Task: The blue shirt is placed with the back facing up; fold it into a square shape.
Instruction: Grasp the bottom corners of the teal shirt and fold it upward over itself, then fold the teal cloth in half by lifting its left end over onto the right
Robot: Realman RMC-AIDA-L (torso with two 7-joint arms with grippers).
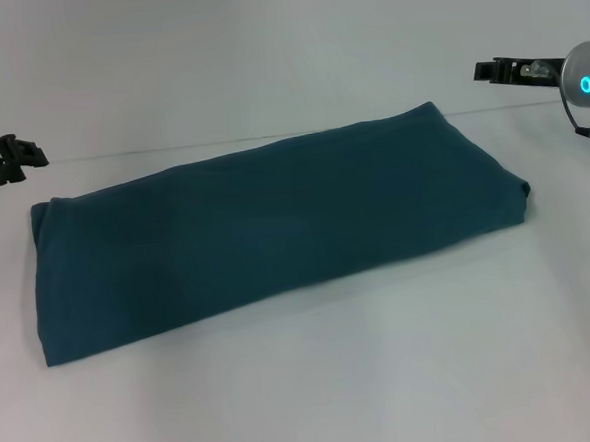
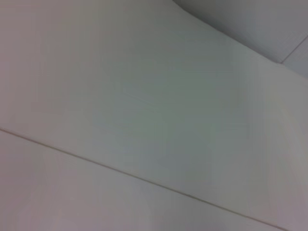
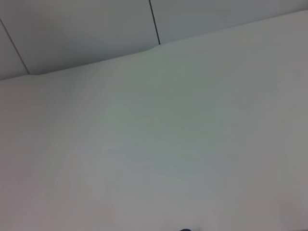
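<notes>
Teal-blue fabric first: the blue shirt (image 1: 266, 233) lies on the white bench (image 1: 385, 376) as a long folded band, not yet square. Left pincer (image 1: 25, 152) and right pincer (image 1: 491, 70) hang beyond its 2 ends, neither touching it; you cannot tell their spread. Grab just 1 layer and the band may unfold.

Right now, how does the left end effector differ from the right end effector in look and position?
The left end effector is all black and sits at the left frame edge, level with the folded dark teal-blue fabric shirt. The right end effector sits higher, at the far right, with a silver wrist and glowing blue ring. Both are off the shirt, holding nothing.
</notes>
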